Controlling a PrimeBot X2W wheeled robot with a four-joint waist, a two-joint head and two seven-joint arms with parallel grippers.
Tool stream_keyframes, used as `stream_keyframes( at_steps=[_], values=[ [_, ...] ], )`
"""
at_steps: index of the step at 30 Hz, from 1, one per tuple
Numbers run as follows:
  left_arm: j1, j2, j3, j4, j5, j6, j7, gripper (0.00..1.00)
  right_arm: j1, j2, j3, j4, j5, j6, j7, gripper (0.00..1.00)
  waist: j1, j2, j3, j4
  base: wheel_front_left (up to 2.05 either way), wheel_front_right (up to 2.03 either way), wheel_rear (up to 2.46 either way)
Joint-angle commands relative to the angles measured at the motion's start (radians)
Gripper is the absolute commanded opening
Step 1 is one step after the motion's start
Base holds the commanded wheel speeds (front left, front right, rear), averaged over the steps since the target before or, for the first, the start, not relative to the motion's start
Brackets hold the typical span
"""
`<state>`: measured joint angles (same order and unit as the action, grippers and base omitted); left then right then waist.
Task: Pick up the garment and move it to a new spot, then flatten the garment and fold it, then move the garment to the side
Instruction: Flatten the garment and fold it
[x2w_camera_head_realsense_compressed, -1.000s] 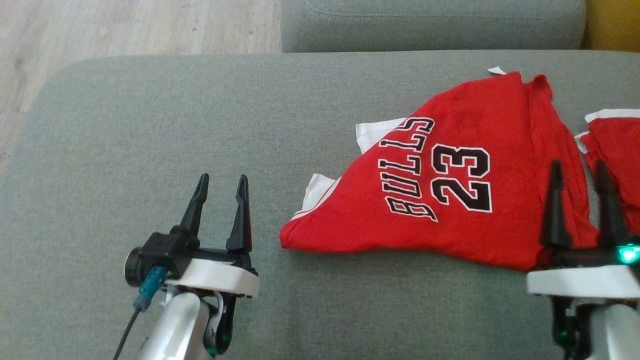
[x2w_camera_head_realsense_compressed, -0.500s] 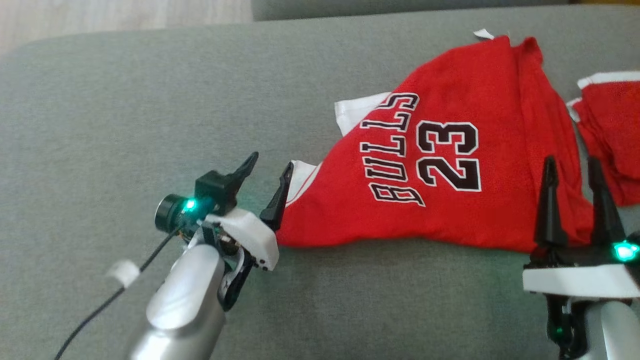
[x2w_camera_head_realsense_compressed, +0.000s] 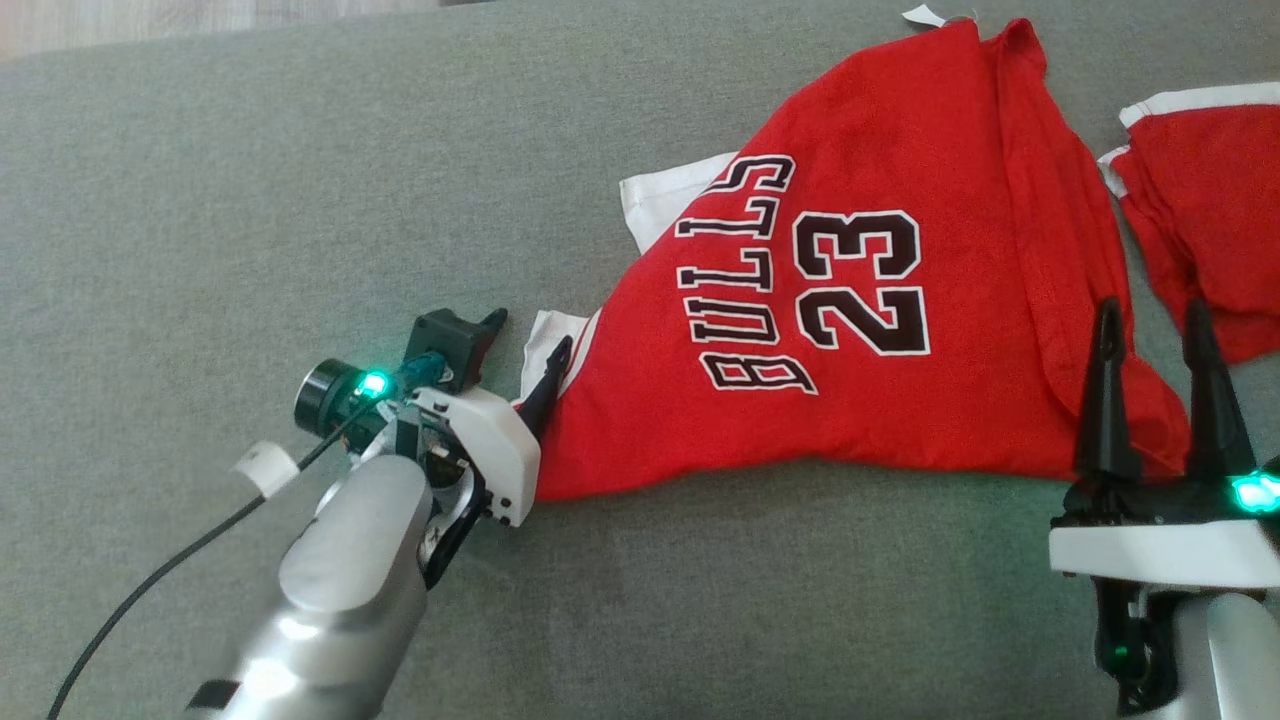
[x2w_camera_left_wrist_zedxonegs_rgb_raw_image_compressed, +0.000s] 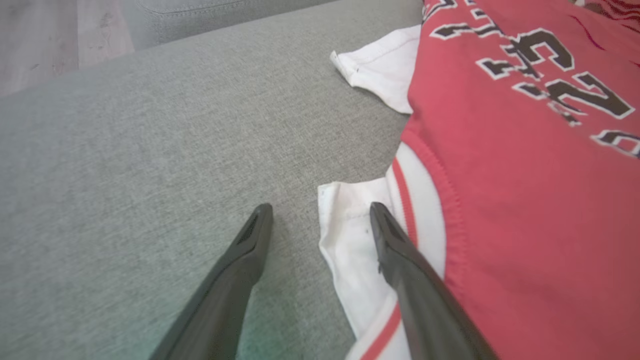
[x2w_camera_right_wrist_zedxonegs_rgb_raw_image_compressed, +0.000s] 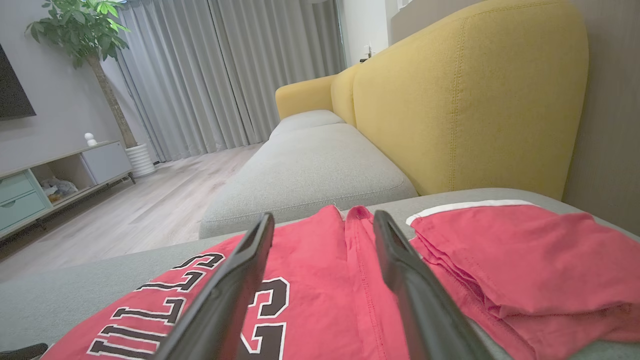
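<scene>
Two grippers are seen over a grey sofa seat (x2w_camera_head_realsense_compressed: 220, 180). A red garment (x2w_camera_head_realsense_compressed: 860, 380) (BULLS and 23 are printed on it) is laid out on the right half of the seat. The left gripper (x2w_camera_head_realsense_compressed: 530, 332) is set low at the garment's white corner (x2w_camera_left_wrist_zedxonegs_rgb_raw_image_compressed: 345, 235) with its jaws wide apart. One finger is on the bare seat, and the other seems to be touching the white cloth. Nothing is gripped. The right gripper (x2w_camera_head_realsense_compressed: 1152, 310) is placed over the garment's near right edge, jaws wide apart and empty too. Another red cloth (x2w_camera_head_realsense_compressed: 1210, 200) is piled just beside the garment.
</scene>
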<state>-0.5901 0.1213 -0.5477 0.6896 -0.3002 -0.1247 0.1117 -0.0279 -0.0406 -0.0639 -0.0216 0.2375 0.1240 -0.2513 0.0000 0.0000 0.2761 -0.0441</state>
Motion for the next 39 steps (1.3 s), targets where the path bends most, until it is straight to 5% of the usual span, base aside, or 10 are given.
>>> stream_keyframes(
  at_steps=[1, 3, 4, 5, 6, 15, 28, 39],
  values=[
    [-0.044, 0.027, 0.018, -0.019, -0.012, -0.005, 0.006, 1.00, -0.022, -0.010, 0.021, -0.037, 0.001, 0.007, -0.010, 1.00, 0.0000, 0.0000, 0.002, -0.002, 0.00, 0.00, 0.00],
    [-0.050, 0.031, -0.007, -0.013, -0.023, -0.005, 0.018, 1.00, -0.023, -0.010, 0.020, -0.037, 0.000, 0.007, -0.010, 1.00, 0.0000, 0.0000, 0.004, -0.005, 0.00, 0.00, 0.00],
    [-0.053, 0.034, -0.023, -0.013, -0.033, -0.005, 0.023, 0.47, -0.024, -0.010, 0.019, -0.036, 0.000, 0.007, -0.010, 1.00, 0.0000, 0.0000, 0.005, -0.007, 0.00, 0.00, 0.00],
    [-0.056, 0.039, -0.034, -0.013, -0.041, -0.005, 0.025, 0.06, -0.024, -0.010, 0.019, -0.035, -0.001, 0.007, -0.010, 1.00, 0.0000, 0.0000, 0.006, -0.008, 0.00, 0.00, 0.00],
    [-0.060, 0.045, -0.045, -0.012, -0.046, -0.006, 0.025, 0.00, -0.025, -0.010, 0.019, -0.035, -0.001, 0.007, -0.010, 1.00, 0.0000, 0.0000, 0.007, -0.009, 0.00, 0.00, 0.00],
    [-0.104, 0.082, -0.041, -0.012, -0.103, -0.002, -0.035, 0.00, -0.029, -0.010, 0.017, -0.019, -0.001, 0.007, -0.010, 1.00, 0.0000, 0.0000, 0.003, -0.015, 0.00, 0.00, 0.00],
    [-0.323, 0.167, 0.145, -0.064, -0.151, 0.109, -0.193, 0.00, -0.058, -0.010, 0.035, -0.012, 0.009, 0.007, -0.010, 1.00, 0.0000, 0.0000, 0.030, -0.039, 0.00, 0.00, 0.00],
    [-0.361, 0.206, 0.159, -0.047, -0.174, 0.092, -0.167, 0.00, -0.071, -0.010, 0.035, -0.001, 0.026, 0.007, -0.010, 1.00, 0.0000, 0.0000, 0.040, -0.055, 0.00, 0.00, 0.00]
  ],
)
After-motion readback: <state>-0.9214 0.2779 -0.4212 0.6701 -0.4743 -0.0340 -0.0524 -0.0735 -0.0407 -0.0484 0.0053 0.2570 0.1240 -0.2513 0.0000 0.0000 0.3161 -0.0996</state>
